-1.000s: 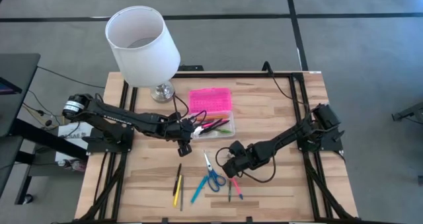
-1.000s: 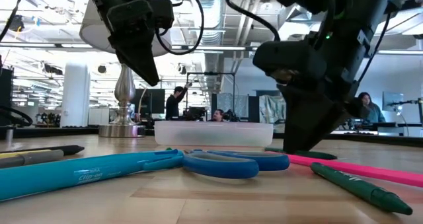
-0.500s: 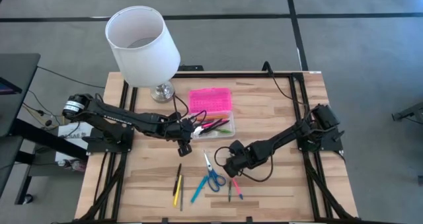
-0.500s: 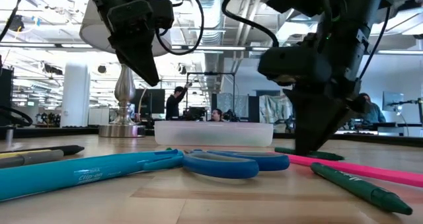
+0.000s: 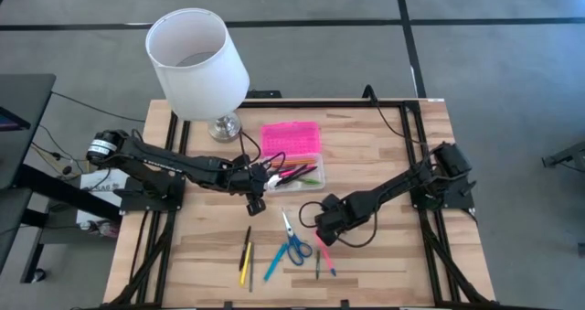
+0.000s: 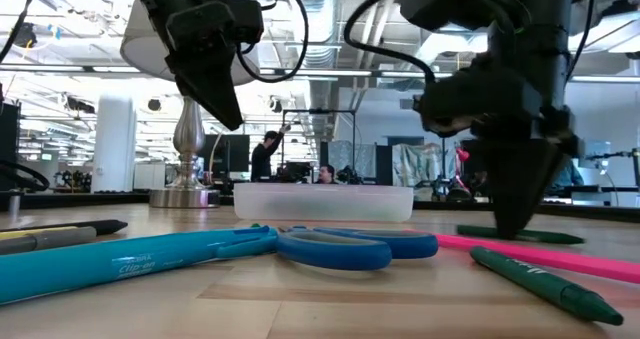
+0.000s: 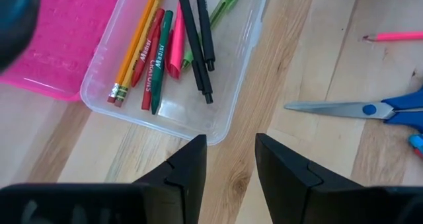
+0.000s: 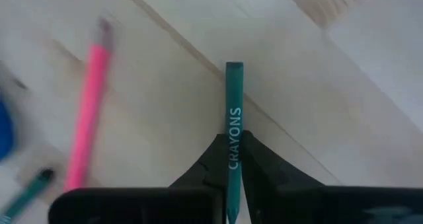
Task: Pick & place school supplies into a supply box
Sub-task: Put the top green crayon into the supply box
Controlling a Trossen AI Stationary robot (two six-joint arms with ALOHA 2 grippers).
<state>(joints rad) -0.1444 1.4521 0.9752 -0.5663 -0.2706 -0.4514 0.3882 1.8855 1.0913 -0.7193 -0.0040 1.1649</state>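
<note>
A large white lampshade (image 5: pixel 196 61) sits on a silver lamp base (image 5: pixel 223 126) at the far left of a light wooden table (image 5: pixel 384 145) edged by a black frame. Grey floor (image 5: pixel 475 63) crossed by dark lines surrounds the table. Seen from table height, the lamp base (image 6: pixel 187 159) stands on the left, and beyond the table lies an open workshop where a person (image 6: pixel 267 155) stands with one arm raised.

table (image 5: pixel 384 155) (wood) — supply box (image 5: pixel 294 161) | scissors (image 5: pixel 293 240) | lamp (image 5: pixel 199 68)
</note>
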